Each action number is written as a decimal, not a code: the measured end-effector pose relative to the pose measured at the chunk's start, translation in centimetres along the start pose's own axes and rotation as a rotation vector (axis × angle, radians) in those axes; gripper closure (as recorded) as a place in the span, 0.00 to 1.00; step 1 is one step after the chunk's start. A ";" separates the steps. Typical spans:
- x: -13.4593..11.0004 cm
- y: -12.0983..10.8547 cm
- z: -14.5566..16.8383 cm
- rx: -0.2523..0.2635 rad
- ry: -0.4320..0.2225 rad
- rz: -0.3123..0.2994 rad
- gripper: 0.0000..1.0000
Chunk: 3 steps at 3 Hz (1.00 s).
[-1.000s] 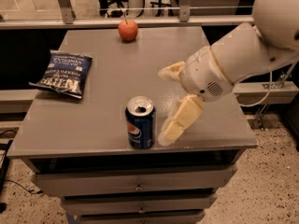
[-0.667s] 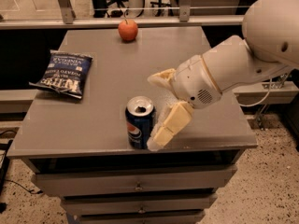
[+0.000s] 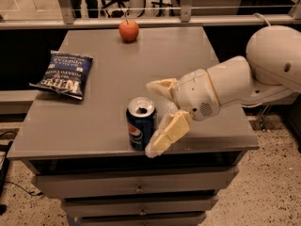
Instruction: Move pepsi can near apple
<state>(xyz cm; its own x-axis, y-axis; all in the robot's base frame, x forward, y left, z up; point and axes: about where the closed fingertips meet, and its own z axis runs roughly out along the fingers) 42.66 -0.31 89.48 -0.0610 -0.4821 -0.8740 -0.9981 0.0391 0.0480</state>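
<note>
Since a second ago the white arm [image 3: 244, 79] has swung leftward and slightly lower. That carries the gripper [image 3: 151, 118] from beside the pepsi can [image 3: 140, 126] to around its right side. The can, apple [image 3: 128, 30] and chip bag [image 3: 63, 73] have not shifted.

The grey table [image 3: 108, 65] is a matte, flat-topped cabinet with shallow drawers [image 3: 136, 188] under its front edge. The arm is smooth, glossy plastic, a bulbous shell at the right narrowing to a barrel-shaped wrist. The gripper's two cream fingers [image 3: 169, 133] are blocky wedges spread wide. One tip is behind the can and the other is in front of its lower right side; whether that near finger touches the can is hard to judge. The chip bag, flat crinkled dark-blue foil with white lettering, lies near the left edge. The can, an upright dark-blue metal cylinder with a round logo and a silver top, stands near the front edge, well apart from the apple. The apple, round and red-orange with a thin stem, sits at the far edge.
</note>
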 end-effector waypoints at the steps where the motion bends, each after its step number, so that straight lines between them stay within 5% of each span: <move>1: 0.2 -0.2 0.2 0.011 -0.082 0.024 0.23; 2: 0.0 -0.5 0.5 0.017 -0.138 0.046 0.56; 3: -0.3 -0.5 1.3 0.011 -0.158 0.072 0.78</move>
<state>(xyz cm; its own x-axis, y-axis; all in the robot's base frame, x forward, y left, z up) 43.16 0.95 89.06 -0.1285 -0.3340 -0.9338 -0.9910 0.0780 0.1085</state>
